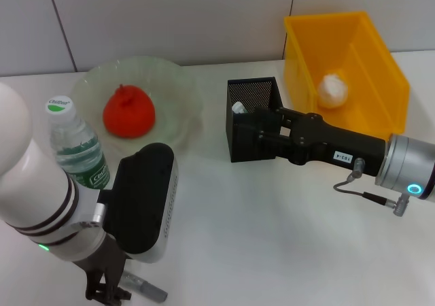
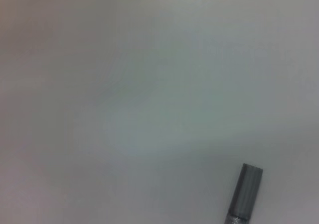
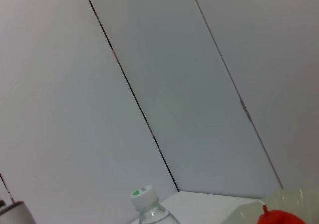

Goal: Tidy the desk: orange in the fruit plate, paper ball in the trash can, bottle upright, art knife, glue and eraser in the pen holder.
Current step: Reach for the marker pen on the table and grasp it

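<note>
Risk: left gripper (image 1: 109, 291) sits low at the near worktop (image 1: 272, 224) edge over the glue (image 1: 146, 290); fingers are part open. The thin stick lies flat and could roll or slip from a shallow pinch.

Risk: right gripper (image 1: 262, 130) is above the pen holder (image 1: 253, 119), fingers hidden; lowering could tip it.

Contents:
- fruit plate (image 1: 178, 81): orange (image 1: 128, 113).
- trash can (image 1: 384, 68): paper ball (image 1: 333, 90).
- pen holder: a pale item, unidentifiable.
- bottle (image 1: 75, 146): upright, beside the plate.
</note>
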Action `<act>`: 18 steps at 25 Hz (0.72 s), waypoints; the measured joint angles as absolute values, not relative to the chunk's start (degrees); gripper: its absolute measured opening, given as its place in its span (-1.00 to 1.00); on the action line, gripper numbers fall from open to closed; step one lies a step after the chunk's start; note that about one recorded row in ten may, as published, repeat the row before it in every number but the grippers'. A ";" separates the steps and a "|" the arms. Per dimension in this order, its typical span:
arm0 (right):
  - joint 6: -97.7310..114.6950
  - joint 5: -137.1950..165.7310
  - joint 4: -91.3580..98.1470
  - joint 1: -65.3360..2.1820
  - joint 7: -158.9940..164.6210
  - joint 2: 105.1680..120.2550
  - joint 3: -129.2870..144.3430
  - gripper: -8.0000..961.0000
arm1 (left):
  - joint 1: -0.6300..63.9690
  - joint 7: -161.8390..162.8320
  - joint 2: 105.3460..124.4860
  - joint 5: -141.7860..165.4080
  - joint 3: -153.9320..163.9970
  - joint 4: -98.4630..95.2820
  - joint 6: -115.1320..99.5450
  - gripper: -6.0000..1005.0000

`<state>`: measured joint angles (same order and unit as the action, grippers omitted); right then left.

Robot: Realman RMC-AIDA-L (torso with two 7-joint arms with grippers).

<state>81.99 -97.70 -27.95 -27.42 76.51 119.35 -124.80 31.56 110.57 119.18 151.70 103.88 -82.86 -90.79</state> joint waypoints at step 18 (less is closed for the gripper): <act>82.43 -97.91 -27.74 -27.42 76.33 119.36 -124.80 0.53 | 32.13 110.27 119.18 151.70 104.64 -80.70 -89.36 0.13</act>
<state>82.43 -97.91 -27.74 -27.42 76.33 119.36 -124.80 32.13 110.27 119.18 151.70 104.64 -80.70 -89.36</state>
